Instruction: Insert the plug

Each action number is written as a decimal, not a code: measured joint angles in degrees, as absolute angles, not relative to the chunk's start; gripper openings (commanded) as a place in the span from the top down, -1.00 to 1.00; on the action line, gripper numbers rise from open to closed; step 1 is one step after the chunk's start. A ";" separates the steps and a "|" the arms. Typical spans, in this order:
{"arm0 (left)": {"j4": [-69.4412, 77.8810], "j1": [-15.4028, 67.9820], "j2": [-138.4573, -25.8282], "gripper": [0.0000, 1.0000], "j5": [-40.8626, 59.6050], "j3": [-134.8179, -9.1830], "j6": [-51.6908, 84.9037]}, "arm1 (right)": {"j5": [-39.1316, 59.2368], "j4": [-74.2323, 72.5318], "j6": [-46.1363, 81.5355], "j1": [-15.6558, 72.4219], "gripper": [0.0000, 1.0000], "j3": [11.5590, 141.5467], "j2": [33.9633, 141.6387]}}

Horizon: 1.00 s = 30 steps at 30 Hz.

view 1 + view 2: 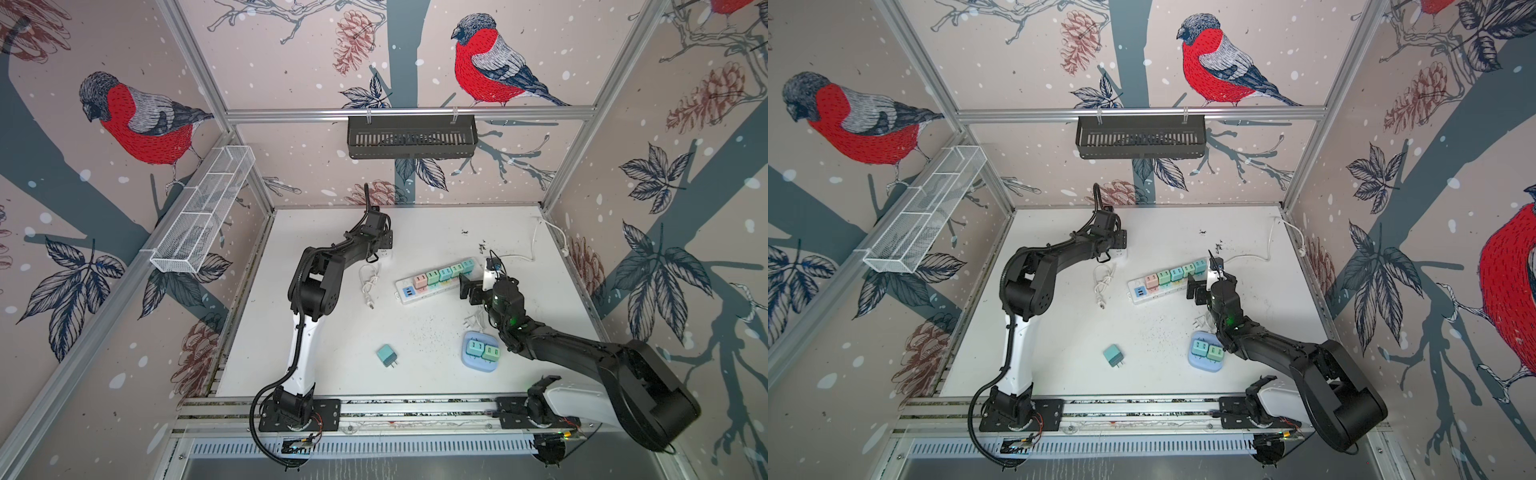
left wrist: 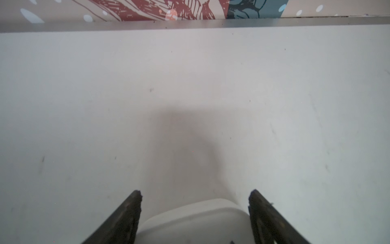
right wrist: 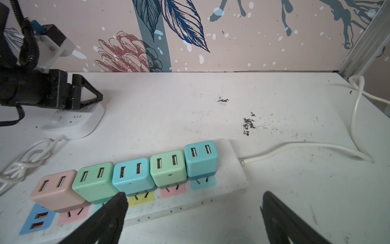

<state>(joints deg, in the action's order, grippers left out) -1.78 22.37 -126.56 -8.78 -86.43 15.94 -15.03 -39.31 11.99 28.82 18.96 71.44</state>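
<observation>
Plug: small teal cube-shaped plastic charger plug [image 1: 386,355], loose and lying on its side on the white table [image 1: 332,361]. It sits near the middle, between my two arms, with nothing touching it.
Plug axis: its two metal prongs [image 1: 394,365] lie level with the table and point toward the near edge and a little to my right, not downward.
Target (judged): long white power strip [image 3: 230,166], far and to the right of the plug, well apart from it. Five pastel charger cubes [image 3: 133,175] fill its back row. Front sockets such as the yellow-marked one [image 3: 141,197] look free and face up.
Right pincer [image 3: 194,196]: spread wide and empty, hovering just beside the strip's near edge.
Bearing: from my right pincer the plug lies toward the near edge and to my left.
Left pincer [image 2: 195,192]: at the far side of the table, jaws astride a white rounded socket block [image 2: 190,221]. The pads sit flush with it or nearly so; I cannot tell whether it is gripped.
Nearer arm (judged): both are about as far from the plug. The right is free, so the pick should be its job.
Next move (judged): come down from above, close across the cube's flat sides clear of the prongs, then turn the prongs downward before going to the strip.
</observation>
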 measured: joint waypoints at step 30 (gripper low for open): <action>7.57 29.39 -77.89 -0.77 -14.96 -49.25 21.93 | -8.49 -35.48 12.08 47.44 -0.40 17.30 54.54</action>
